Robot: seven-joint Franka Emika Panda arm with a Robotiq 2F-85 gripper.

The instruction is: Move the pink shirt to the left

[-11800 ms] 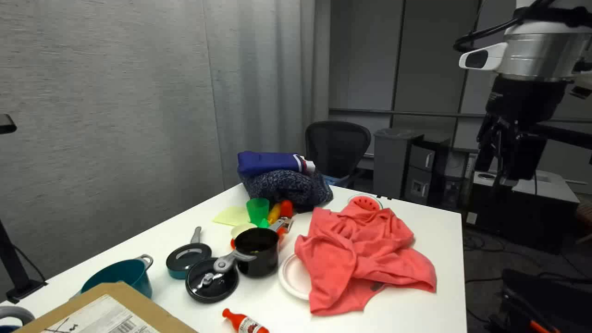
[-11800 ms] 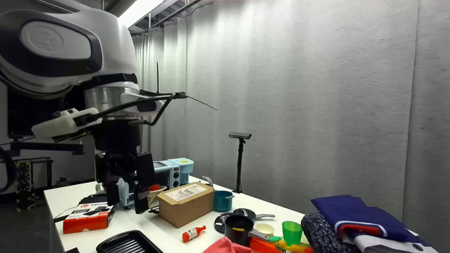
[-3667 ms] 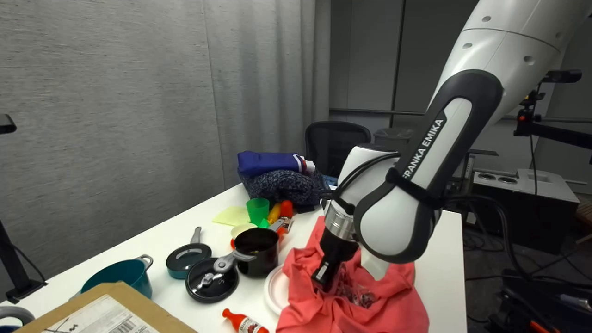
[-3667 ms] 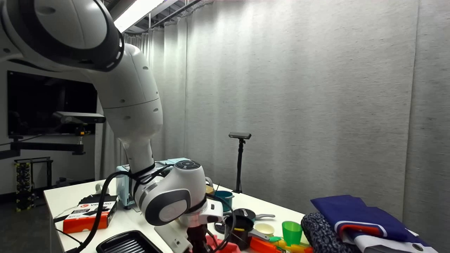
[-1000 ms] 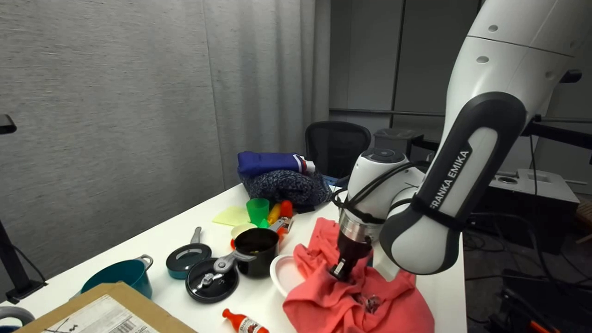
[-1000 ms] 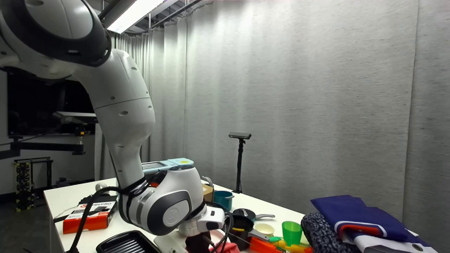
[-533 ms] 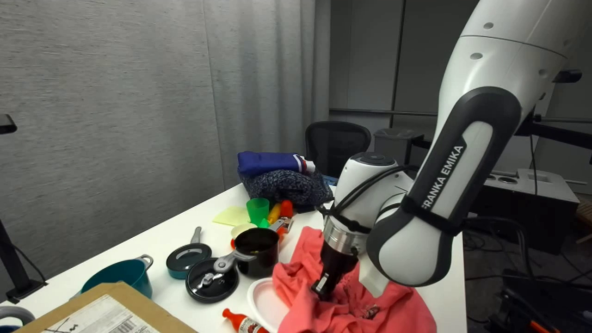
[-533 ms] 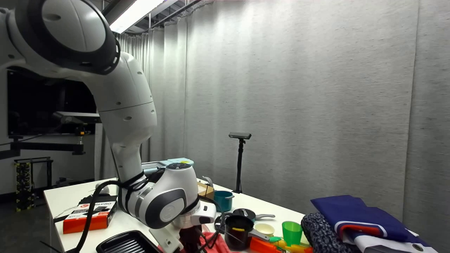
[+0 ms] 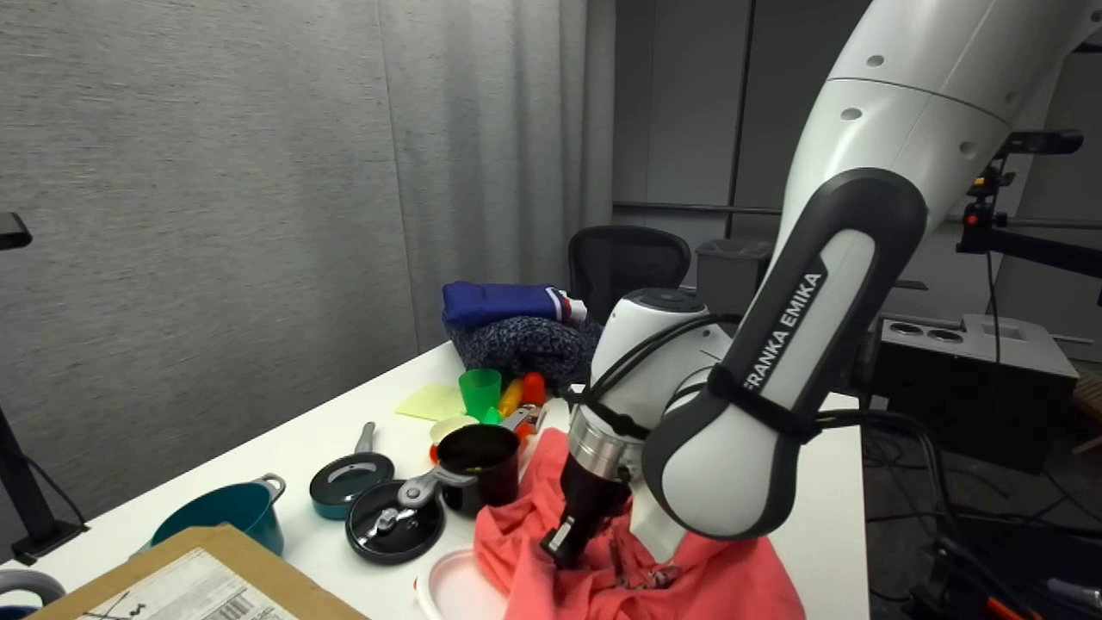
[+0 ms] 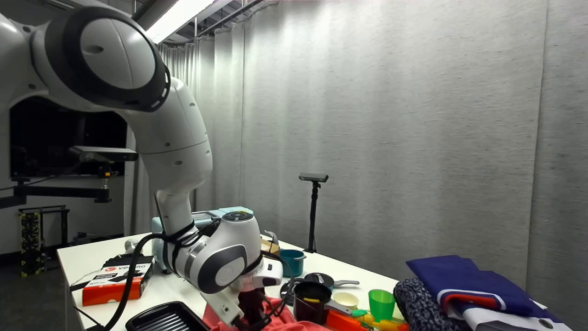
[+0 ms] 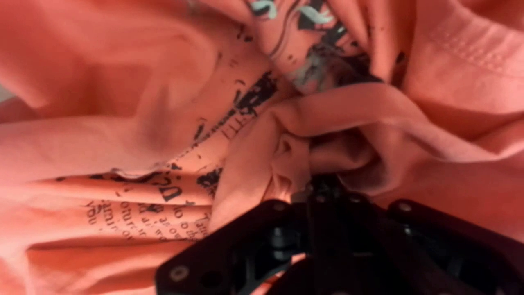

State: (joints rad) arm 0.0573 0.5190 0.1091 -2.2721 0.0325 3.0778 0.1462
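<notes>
White tabletop (image 9: 826, 517) carries your pink shirt (image 9: 585, 594), bunched just beside the black saucepan (image 9: 499, 489). You see one end pointing past that saucepan, long axis unclear; your gripper (image 11: 321, 190) pinches a shirt fold.

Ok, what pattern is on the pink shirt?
The pink shirt has a dark print with lettering and pale green touches, clearest in the wrist view.

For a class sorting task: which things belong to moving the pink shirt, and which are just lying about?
In the job: pink shirt, gripper clamped on it.
Lying about: black pot, green cup, teal pot, cardboard box, black ridged tray.
</notes>
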